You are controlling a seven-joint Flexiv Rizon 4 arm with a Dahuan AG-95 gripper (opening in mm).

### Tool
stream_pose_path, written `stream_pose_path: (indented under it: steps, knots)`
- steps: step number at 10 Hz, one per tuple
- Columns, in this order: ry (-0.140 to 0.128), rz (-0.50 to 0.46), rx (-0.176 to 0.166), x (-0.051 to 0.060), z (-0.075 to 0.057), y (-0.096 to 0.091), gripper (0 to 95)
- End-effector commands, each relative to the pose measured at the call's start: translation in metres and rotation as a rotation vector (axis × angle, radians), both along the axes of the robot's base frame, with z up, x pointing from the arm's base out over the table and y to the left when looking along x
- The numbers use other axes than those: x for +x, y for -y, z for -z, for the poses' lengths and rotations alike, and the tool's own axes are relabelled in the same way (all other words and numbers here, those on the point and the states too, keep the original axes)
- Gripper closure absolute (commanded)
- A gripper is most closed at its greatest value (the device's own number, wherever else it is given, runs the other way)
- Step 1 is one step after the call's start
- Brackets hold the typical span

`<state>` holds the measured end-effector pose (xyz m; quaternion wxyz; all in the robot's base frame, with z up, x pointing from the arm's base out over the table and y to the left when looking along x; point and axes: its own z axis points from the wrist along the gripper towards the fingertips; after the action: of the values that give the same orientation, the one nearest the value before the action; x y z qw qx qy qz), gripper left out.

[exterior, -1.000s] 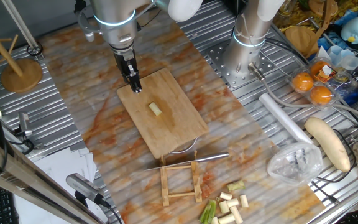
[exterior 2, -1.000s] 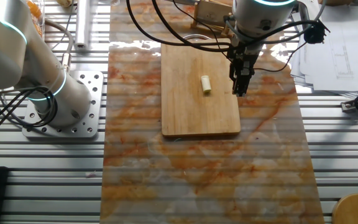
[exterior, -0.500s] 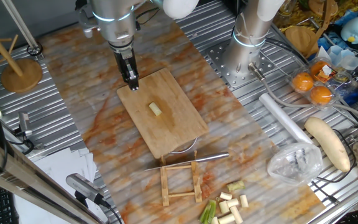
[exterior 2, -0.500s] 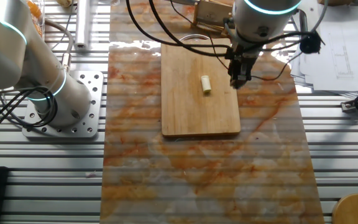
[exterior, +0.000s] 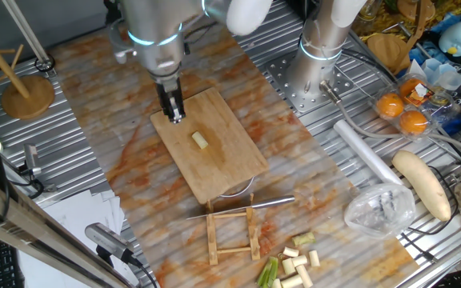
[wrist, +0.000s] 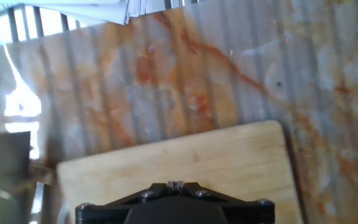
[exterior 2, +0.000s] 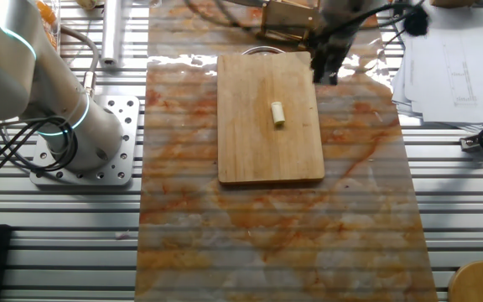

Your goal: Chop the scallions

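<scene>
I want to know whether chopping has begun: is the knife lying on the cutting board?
No. The knife rests on the wooden rack beyond the cutting board, which carries only one scallion piece.

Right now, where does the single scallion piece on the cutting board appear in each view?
One fixed view: scallion piece near the middle of the cutting board.
The other fixed view: same piece, slightly above the board's middle.
Hand view: not in it; only one end of the board shows.
Shared landmark: the cutting board.
</scene>
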<state>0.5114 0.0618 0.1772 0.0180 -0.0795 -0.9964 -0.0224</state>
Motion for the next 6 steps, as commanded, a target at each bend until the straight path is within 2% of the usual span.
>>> stream_pose_path:
  steps: [1,6]
  knots:
    - [-0.013,0.004,-0.021,0.0099,-0.0032,-0.0109,95.0]
    - [-0.012,-0.010,-0.041,0.0098,-0.0032,-0.0108,95.0]
